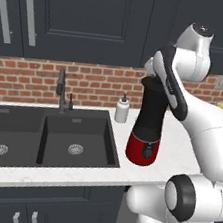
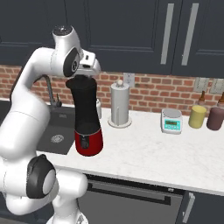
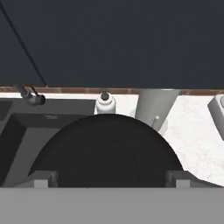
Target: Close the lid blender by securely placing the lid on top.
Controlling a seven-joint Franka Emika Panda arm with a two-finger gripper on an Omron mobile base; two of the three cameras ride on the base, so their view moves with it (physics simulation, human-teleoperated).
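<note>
The blender (image 1: 148,124) (image 2: 86,113) stands on the white counter just right of the sink, with a red base and a tall black jar. A flat round black lid (image 3: 105,153) lies across the jar's top, directly under my hand; its knob is too dark to make out. My gripper (image 3: 109,178) (image 2: 86,72) hovers right above the jar's rim, pointing down. Its two fingertips (image 3: 41,178) stand wide apart on either side of the disc with nothing pinched between them, so it is open.
A white soap bottle (image 1: 122,109) stands behind the blender by the brick wall. The black double sink (image 1: 44,134) and faucet (image 1: 62,91) lie to the left. A paper towel holder (image 2: 120,105), a small scale (image 2: 171,121) and two jars (image 2: 197,116) stand to the right. Dark cabinets hang overhead.
</note>
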